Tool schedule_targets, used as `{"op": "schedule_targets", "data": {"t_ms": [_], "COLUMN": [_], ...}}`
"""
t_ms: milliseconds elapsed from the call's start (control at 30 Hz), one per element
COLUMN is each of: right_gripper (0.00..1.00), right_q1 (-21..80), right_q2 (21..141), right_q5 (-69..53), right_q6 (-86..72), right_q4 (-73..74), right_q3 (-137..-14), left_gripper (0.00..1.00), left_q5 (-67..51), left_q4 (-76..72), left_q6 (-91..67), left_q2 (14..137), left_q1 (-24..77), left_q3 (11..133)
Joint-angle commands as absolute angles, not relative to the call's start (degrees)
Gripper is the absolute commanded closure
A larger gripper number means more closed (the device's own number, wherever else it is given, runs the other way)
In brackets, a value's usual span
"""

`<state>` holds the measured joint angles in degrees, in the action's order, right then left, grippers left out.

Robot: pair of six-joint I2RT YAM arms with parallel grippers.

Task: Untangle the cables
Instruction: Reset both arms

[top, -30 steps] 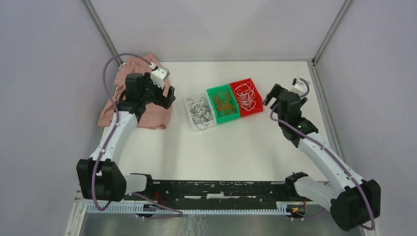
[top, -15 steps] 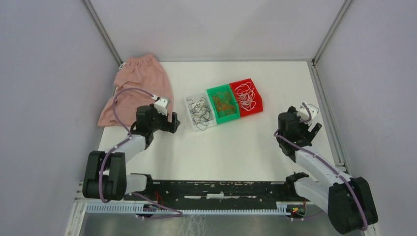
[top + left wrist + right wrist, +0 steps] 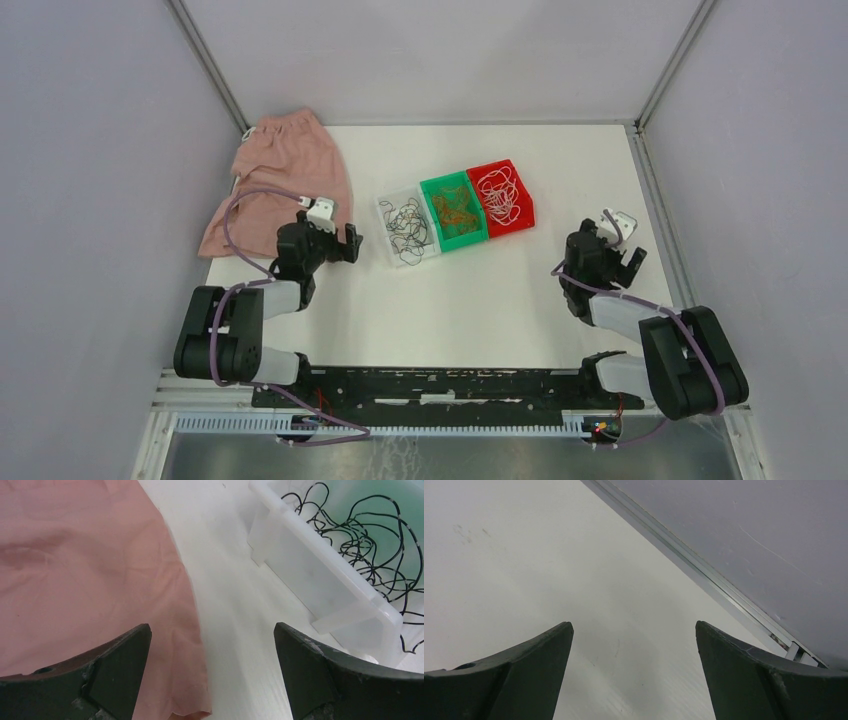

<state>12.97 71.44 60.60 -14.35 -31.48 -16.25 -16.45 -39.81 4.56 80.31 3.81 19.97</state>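
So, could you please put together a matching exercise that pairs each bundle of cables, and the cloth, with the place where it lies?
Column 1:
1. black cables
2. orange cables
3. white cables
4. pink cloth

Column 2:
A. in the red bin
B. spread out at the far left, outside every bin
C. in the clear white bin
D. in the green bin

Pairs: 1-C, 2-D, 3-A, 4-B.
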Motion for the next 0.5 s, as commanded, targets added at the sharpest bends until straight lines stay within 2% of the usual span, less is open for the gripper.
{"op": "schedule_targets", "data": {"t_ms": [0, 233, 400, 467], "right_gripper": [0.01, 0.00, 0.01, 0.01], "right_q1": [12.6, 13.2, 13.2, 13.1], "right_q2": [73.7, 72.1, 76.6, 80.5], "right_q5": [55.9, 54.6, 52.3, 50.1], "right_q6": [-11.6, -18.2, -10.1, -7.4], "right_q4": [-34.6, -24.1, -42.2, -51.8], "right_q3": [-20.3, -22.9, -19.0, -16.6], "left_gripper": [0.01, 0.01, 0.01, 0.01], "left_q5": [-14.3, -11.9, -12.4, -10.2], "left_q4": [-46.9, -52.6, -65.2, -62.7], "left_q6": [1.6, 3.2, 3.9, 3.1], "left_q2": [79.4, 77.7, 83.2, 84.1], "left_q1": [2.7, 0.2, -0.2, -0.5], "left_q3": [19.5, 16.1, 12.9, 14.7]}}
